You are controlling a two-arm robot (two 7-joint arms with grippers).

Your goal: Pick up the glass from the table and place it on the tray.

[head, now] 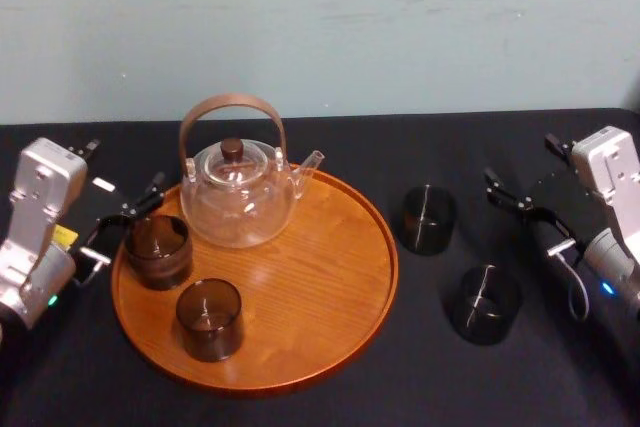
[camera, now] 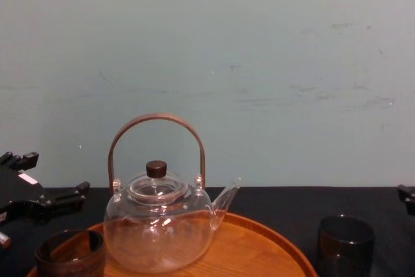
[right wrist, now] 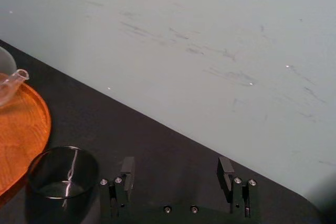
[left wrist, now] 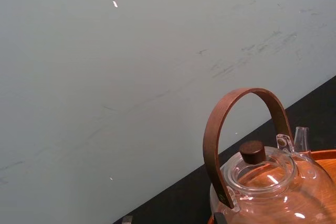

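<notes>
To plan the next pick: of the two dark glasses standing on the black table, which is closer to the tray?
The rear glass, farther from the robot; the front glass stands farther right of the tray.

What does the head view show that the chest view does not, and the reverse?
Head, not chest: the front dark glass cup on the round orange-brown wooden tray, the nearer dark cup on the black table, the open right gripper in full. Chest, not head: nothing further, just side profiles. Both: the clear glass teapot, the tray, the back dark cup beside the open left gripper, the farther table cup.
</notes>
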